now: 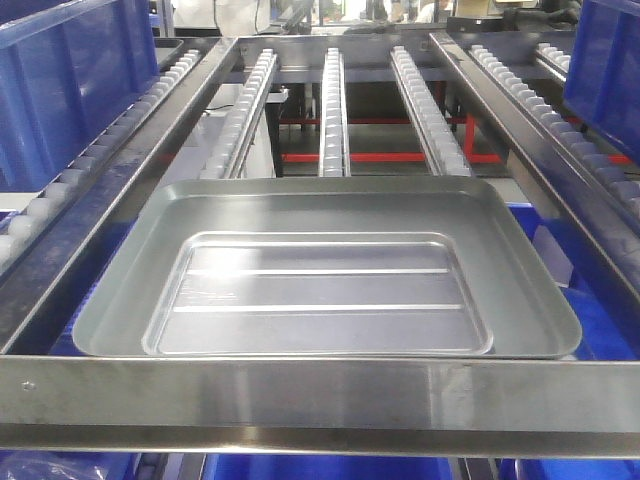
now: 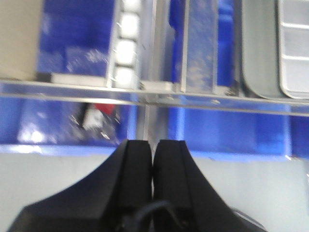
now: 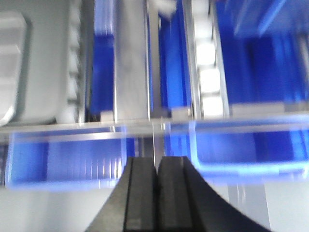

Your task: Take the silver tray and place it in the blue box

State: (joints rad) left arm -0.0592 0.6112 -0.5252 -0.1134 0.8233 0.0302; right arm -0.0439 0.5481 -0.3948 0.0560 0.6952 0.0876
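The left claw (image 2: 153,159) is closed, its 2 black fingers pressed together with nothing between them and touching nothing. The right claw (image 3: 156,169) is closed the same way and also holds nothing. Both hang in front of the rack, apart from the tray.

1 silver tray (image 1: 330,270) lies flat on the rack's middle lane. Its long axis runs left to right across the front view, and its near long rim is just behind the front steel bar (image 1: 320,395). The 2 ridges in its recessed panel run along that long axis. 3 roller rails (image 1: 333,100) run away from under its far rim. The left wrist view shows the tray at upper right, the right wrist view at upper left.

Below the rack, the blurred right wrist view shows a blue box (image 3: 241,145) with a 2nd one just beside it. 2 more blue crates (image 1: 60,90) stand on the side lanes.
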